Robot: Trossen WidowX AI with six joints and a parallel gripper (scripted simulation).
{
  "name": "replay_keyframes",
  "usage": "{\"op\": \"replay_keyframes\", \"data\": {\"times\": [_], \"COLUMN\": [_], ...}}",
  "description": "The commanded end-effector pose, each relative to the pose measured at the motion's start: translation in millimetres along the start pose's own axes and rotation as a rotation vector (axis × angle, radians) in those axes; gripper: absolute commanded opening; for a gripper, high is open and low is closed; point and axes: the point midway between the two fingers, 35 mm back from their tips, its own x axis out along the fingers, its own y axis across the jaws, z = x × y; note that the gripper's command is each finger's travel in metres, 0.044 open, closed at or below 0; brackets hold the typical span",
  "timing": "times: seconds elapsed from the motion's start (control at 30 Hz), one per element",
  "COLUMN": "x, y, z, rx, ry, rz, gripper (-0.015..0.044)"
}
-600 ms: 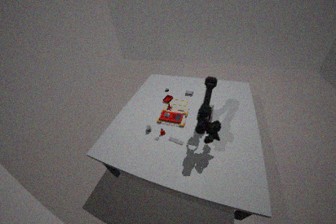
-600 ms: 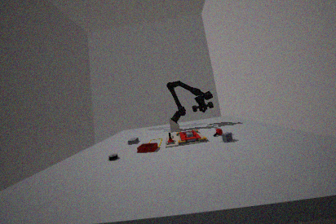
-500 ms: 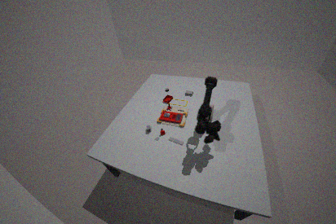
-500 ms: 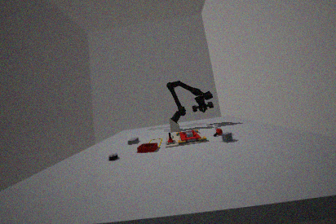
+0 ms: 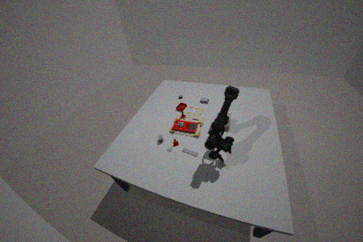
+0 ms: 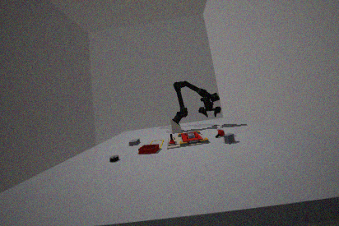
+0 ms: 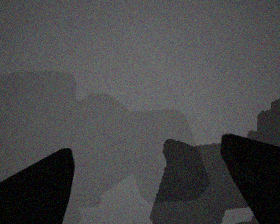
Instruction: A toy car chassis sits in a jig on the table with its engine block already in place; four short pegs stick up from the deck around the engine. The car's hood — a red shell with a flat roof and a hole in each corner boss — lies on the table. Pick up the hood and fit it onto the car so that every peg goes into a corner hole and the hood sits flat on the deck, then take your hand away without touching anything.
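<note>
The hood (image 5: 181,106) (image 6: 149,149) is a dark red shell on the table, beside the jig; its corner holes are too small to see. The red car chassis (image 5: 191,131) (image 6: 198,139) sits in the jig with yellow corners (image 5: 197,135) (image 6: 206,140). A grey engine block (image 5: 181,124) (image 6: 191,135) shows on its deck; the pegs cannot be made out. My gripper (image 5: 216,159) (image 6: 211,114) (image 7: 148,151) is open and empty, its two dark fingers wide apart in the wrist view. It hangs above the table, away from the hood and the chassis.
A red piece with a dark upright stem (image 6: 172,141) stands between hood and jig. A small red object (image 5: 175,143) (image 6: 220,132), grey blocks (image 5: 159,140) (image 6: 229,138) (image 5: 204,100) (image 6: 134,142), a flat grey bar (image 5: 190,152) and a small black object (image 5: 180,97) (image 6: 114,159) lie around.
</note>
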Motion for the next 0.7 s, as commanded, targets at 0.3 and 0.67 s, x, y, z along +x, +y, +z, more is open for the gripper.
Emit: {"op": "replay_keyframes", "data": {"times": [0.3, 0.67], "x": [-14.1, -44.3], "y": [-73.2, -123.2], "z": [-56.8, -123.3], "rx": [0.520, 0.979], "ry": [0.232, 0.380], "rz": [-0.209, -0.443], "gripper": [0.0440, 0.0440]}}
